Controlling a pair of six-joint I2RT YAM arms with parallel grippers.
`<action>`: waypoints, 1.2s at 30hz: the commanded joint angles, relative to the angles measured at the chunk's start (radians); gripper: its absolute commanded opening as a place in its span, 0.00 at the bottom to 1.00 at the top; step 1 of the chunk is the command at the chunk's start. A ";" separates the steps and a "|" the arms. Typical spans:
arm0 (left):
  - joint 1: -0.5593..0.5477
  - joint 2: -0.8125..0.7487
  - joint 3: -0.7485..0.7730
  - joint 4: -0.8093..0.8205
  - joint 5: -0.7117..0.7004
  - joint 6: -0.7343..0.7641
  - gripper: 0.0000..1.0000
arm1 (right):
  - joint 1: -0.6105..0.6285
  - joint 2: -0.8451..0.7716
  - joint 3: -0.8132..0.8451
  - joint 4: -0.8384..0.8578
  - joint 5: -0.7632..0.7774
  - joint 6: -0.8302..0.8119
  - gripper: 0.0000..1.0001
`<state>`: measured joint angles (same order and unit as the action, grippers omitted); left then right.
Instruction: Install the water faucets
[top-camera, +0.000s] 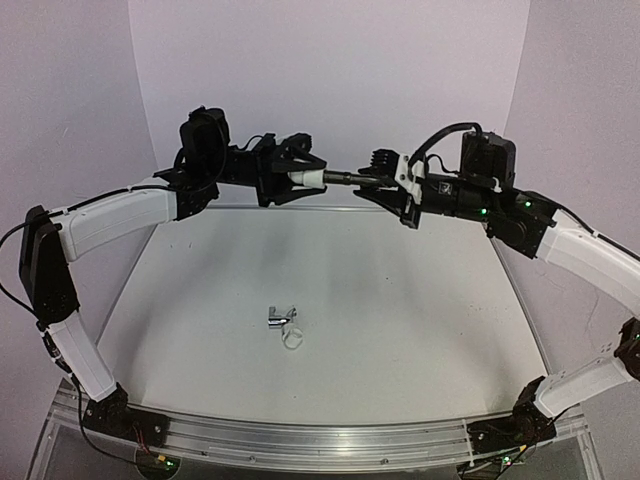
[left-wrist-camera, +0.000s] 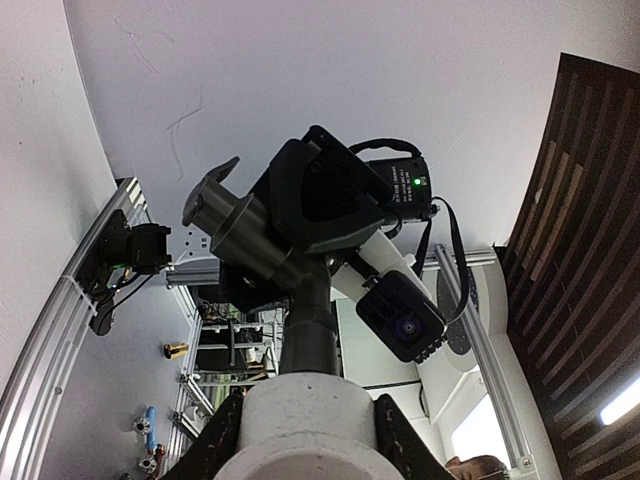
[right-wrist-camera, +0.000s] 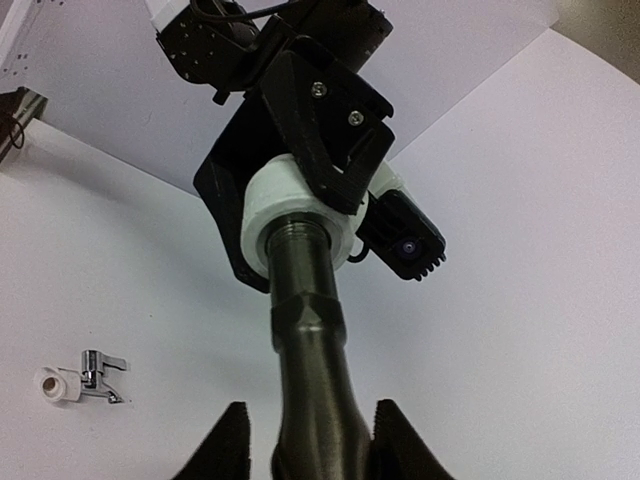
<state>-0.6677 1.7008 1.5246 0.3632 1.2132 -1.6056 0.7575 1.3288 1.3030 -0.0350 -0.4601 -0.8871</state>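
Note:
High over the back of the table, my left gripper (top-camera: 300, 178) is shut on a white elbow fitting (top-camera: 312, 177). The matte black faucet (top-camera: 347, 180) lies level between the two arms, its threaded stem inside that fitting. My right gripper (top-camera: 380, 182) is closed around the faucet's body. The right wrist view looks along the black faucet (right-wrist-camera: 315, 370) to the white fitting (right-wrist-camera: 262, 215), with my right gripper (right-wrist-camera: 310, 435) flanking the body closely. In the left wrist view, the fitting (left-wrist-camera: 305, 425) fills my left gripper (left-wrist-camera: 308, 445). A chrome faucet (top-camera: 280, 318) lies on the table.
A white elbow fitting is joined to the chrome faucet on the white table (top-camera: 420, 320). An aluminium rail (top-camera: 320, 440) runs along the near edge between the arm bases. White walls close in the back and both sides.

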 joint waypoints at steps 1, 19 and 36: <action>-0.007 -0.052 0.044 0.068 0.005 0.012 0.00 | 0.003 0.013 0.035 0.026 -0.014 0.015 0.20; -0.007 -0.167 0.145 -0.428 -0.231 0.942 0.03 | -0.001 0.010 0.177 -0.057 -0.252 0.510 0.00; -0.089 -0.283 0.119 -0.726 -0.668 1.997 0.27 | -0.007 0.042 0.240 -0.156 -0.435 0.663 0.00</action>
<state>-0.7541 1.4819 1.6173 -0.2799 0.8519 0.0626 0.7364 1.3939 1.4802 -0.1889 -0.8019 -0.2110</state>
